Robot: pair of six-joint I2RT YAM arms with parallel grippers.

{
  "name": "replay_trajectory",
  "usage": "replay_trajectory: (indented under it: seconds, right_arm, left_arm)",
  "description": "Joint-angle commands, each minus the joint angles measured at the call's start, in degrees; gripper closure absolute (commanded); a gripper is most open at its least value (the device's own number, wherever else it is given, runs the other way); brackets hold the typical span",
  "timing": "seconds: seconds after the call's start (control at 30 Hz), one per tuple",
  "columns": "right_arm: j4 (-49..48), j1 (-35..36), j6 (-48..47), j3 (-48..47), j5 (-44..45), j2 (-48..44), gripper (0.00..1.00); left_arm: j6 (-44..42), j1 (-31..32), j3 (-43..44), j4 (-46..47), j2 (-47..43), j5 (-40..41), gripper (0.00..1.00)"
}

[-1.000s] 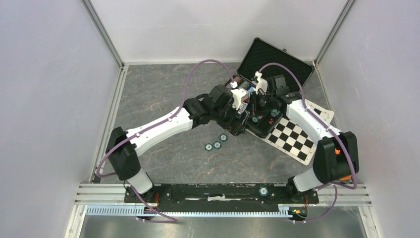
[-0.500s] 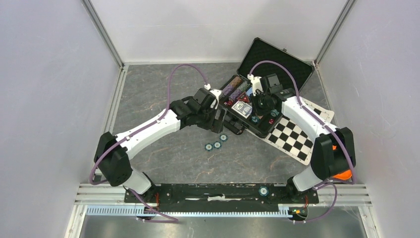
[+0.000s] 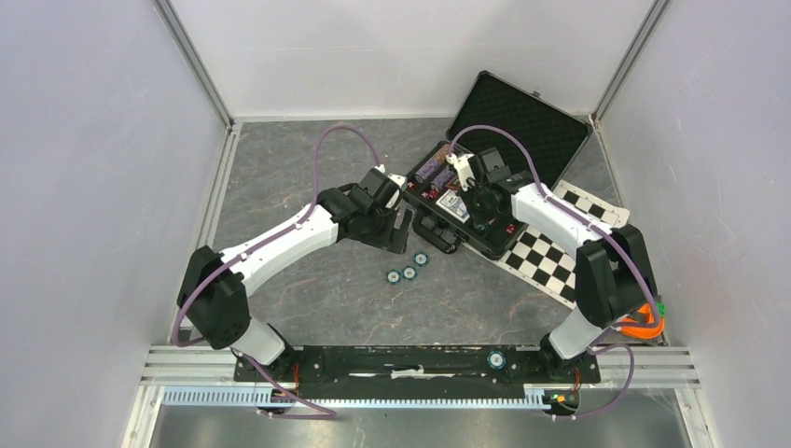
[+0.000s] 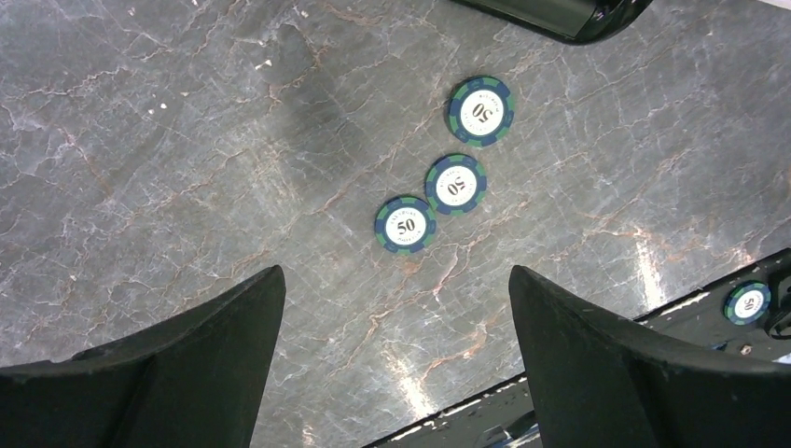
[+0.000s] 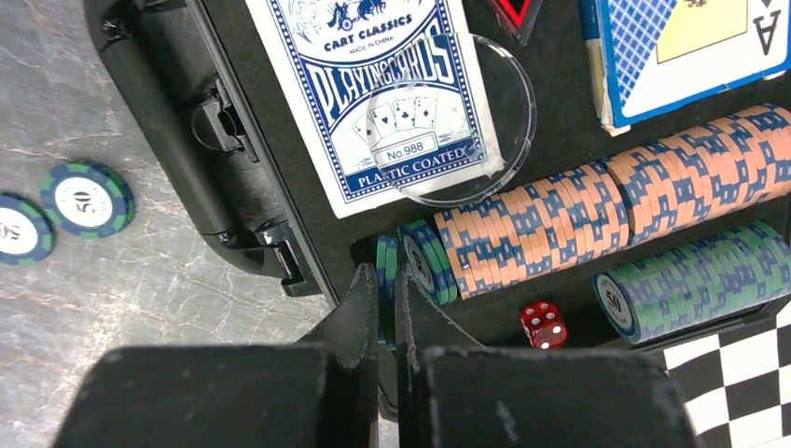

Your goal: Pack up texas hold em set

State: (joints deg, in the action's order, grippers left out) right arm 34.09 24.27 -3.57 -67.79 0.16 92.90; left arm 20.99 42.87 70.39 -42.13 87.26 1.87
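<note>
Your right gripper [image 5: 390, 278] was clenched on one green chip [image 5: 383, 250]. You held the chip up on its edge, because that is how the chips stand in the case [image 5: 177, 112]. It sat low at the front end of the row of orange chips [image 5: 606, 210], right beside a few green ones, so I think you were slotting it in. The pack of cards [image 5: 373, 93] and the red die [image 5: 544, 324] lay in the case too, out of the way.

Your left gripper [image 4: 394, 280] was wide open and held nothing. It hung over the table [image 4: 140, 140]. Three chips [image 4: 455, 184] lay flat below it in a slanted line, near the case but outside it. The open jaws pointed down at them, so it looked ready to pick one up next. Flat chips are thin and hard to grab. One more chip [image 3: 495, 358] lay well apart from them, on the rail [image 3: 373, 359] by the arm bases, so there was more to pack.
</note>
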Motion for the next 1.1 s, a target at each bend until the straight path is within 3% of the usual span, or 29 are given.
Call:
replay_trajectory:
  seconds: [0.0, 0.13, 0.3, 0.43, 1.07]
  right_arm:
    - [-2.49, 0.92, -2.00, 0.46, 3.91, 1.48, 1.00]
    - [-3.22, 1.61, -2.32, 2.69, 5.12, 1.10, 0.98]
    - [-3.54, 1.88, -2.23, 3.36, 5.96, 0.84, 0.82]
    - [-2.56, 1.99, -2.07, 2.22, 6.52, 0.75, 0.75]
    - [1.73, 2.74, -2.93, -2.47, 9.71, 0.06, 0.75]
  left_arm:
    - [1.09, -0.32, -0.34, -0.83, -0.03, -0.10, 0.06]
    - [1.31, -0.40, -0.76, -0.94, -0.45, -0.33, 0.06]
    - [1.41, -0.51, -0.91, -0.74, -0.26, -0.84, 0.07]
    - [1.22, -0.51, -0.78, -0.76, -0.28, -1.34, 0.07]
    - [1.33, -0.60, -0.34, -0.50, 0.34, -1.61, 0.10]
